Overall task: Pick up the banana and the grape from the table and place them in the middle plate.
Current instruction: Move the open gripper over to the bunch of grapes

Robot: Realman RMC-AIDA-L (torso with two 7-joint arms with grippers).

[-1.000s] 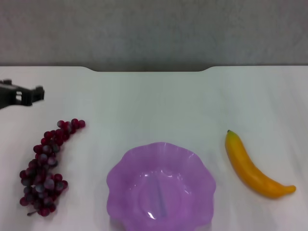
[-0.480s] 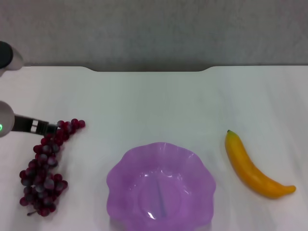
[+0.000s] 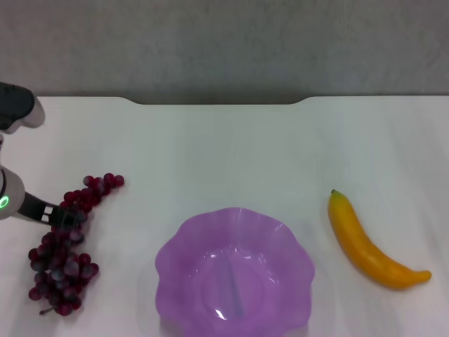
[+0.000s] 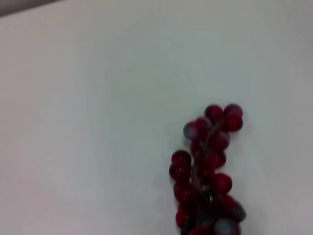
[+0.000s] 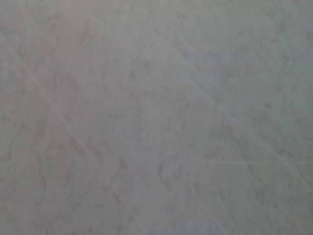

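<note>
The grape bunch [image 3: 62, 261] lies on the white table [image 3: 231, 154] at the front left, its thin end pointing to the far right. It also shows in the left wrist view [image 4: 208, 169]. My left gripper [image 3: 62, 216] reaches in from the left edge and its dark tip is over the upper part of the bunch. The banana [image 3: 365, 243] lies on the table at the right, dark tip at the far end. The purple middle plate [image 3: 181, 242] stands empty at the front centre. My right gripper is out of view.
The table's far edge has a shallow notch [image 3: 217, 103] at the centre, with a grey surface beyond it. The right wrist view shows only a grey mottled surface [image 5: 156, 117].
My left arm has come in from the far left and moved toward the front, from beside the bunch's thin end to over its upper part. Grapes, banana and plate have not moved.
</note>
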